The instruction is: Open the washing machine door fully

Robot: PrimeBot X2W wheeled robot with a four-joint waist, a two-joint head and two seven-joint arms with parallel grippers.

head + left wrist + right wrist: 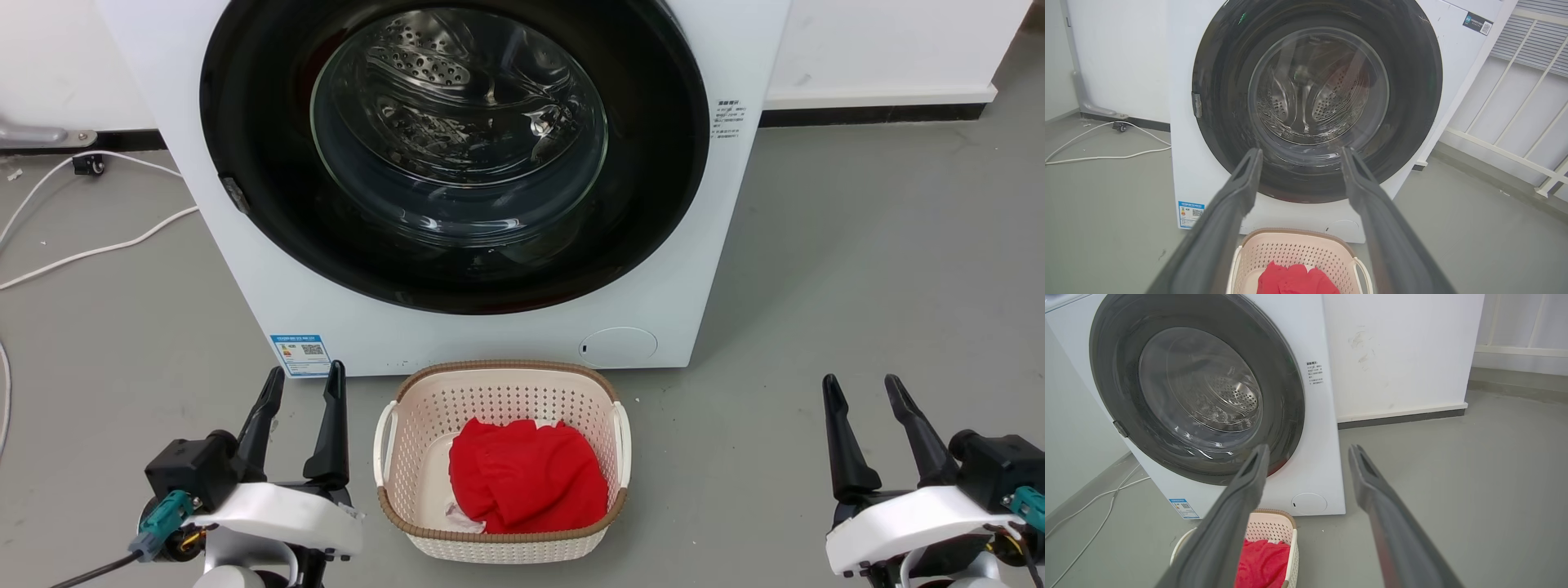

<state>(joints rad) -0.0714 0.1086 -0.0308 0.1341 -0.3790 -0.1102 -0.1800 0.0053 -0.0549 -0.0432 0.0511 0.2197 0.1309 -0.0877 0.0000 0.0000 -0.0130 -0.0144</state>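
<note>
Door (453, 147) was shut, flush on the washer (490, 343) front, facing the robot. Nothing had hold of it.

Left end effector (307, 369) and right end effector (861, 380) both sat low near the floor (857, 245). Fingers were spread wide and empty, well apart from the door. They flanked the basket (498, 367), one each side, touching neither it nor the washer. Read it as a neutral start pose, with arms parked clear so the head camera got an open look at the door. Approach not begun, my call.

Basket with red cloth (526, 474) stood just in front of the washer, below the door. Probably staged for loading. It also sat where the base would want to close in, and maybe under the door's swing. Risk to watch.

Grey metal tab (235, 194) sat on the door's left rim: hinge or latch, couldn't tell. If hinge, the pull side was the right rim and the right arm the likelier one. Guess only.

Hard to read:
- Couldn't make out a handle or finger recess on the rim.
- Door top was cut off in head view, and the left wrist view clipped it too.
- Glass glare muddied the drum (424, 65), so couldn't tell whether anything lay inside.
- Latched or merely pushed to: couldn't tell.
- Sticker (729, 120) print right of the door was too small to read.
</note>
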